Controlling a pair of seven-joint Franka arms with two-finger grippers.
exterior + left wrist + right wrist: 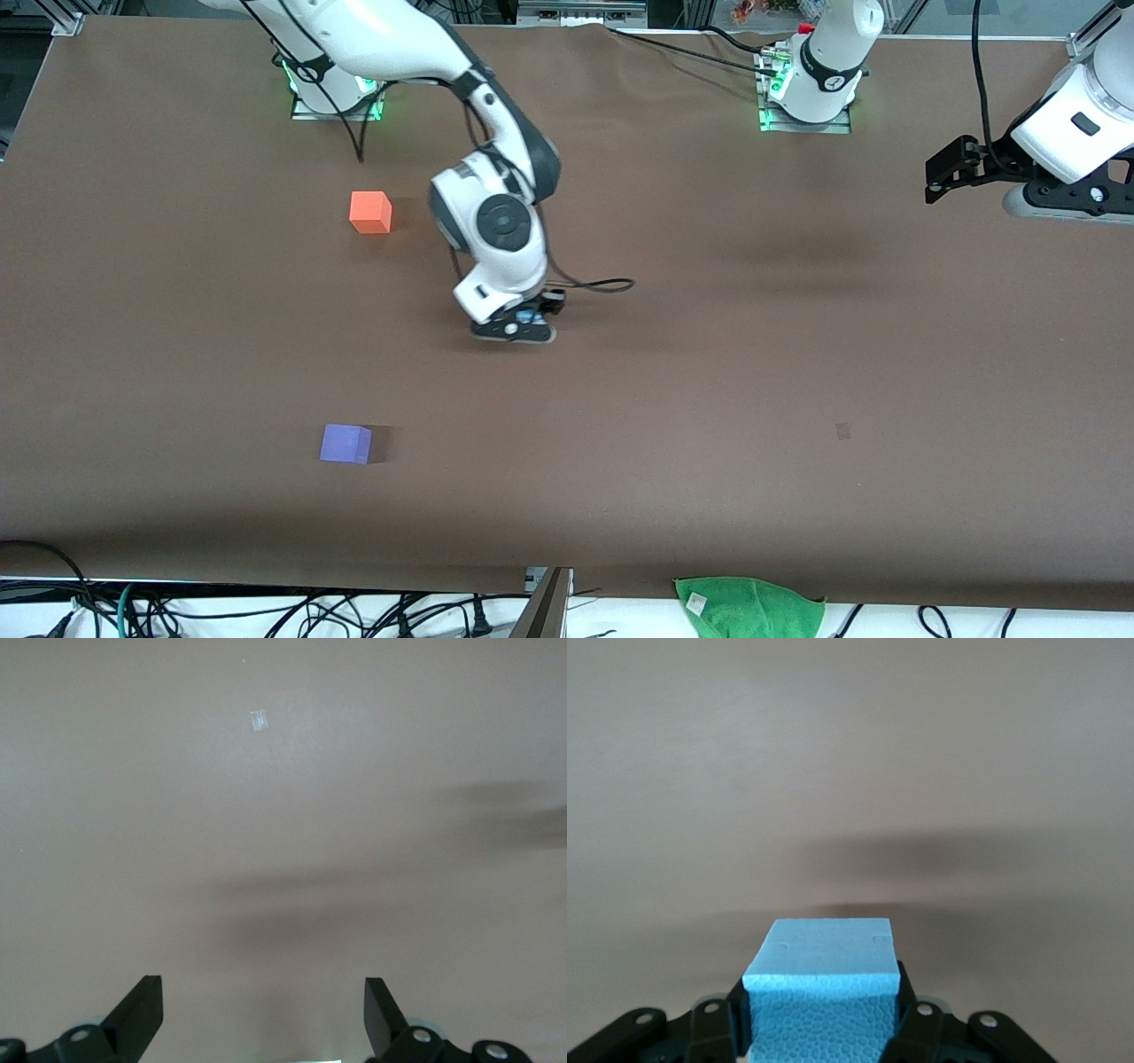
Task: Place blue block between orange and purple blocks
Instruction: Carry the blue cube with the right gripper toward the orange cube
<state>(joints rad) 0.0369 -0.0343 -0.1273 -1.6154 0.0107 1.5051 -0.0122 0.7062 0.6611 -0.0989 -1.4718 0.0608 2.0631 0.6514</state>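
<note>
My right gripper point(516, 330) is shut on the sky-blue block point(824, 948), which fills the space between its fingers point(905, 1005) in the right wrist view. It hangs low over the middle of the brown table; in the front view the wrist hides almost all of the block. The orange block point(370, 213) lies near the right arm's base. The purple block point(345, 443) lies nearer the front camera, roughly in line with the orange one. My left gripper point(943, 177) is open and empty point(263, 992), waiting up over the left arm's end of the table.
A green cloth point(749, 607) lies at the table's front edge. A small pale mark point(842, 431) is on the tabletop and also shows in the left wrist view point(259, 720). A black cable point(611, 285) loops out from the right wrist.
</note>
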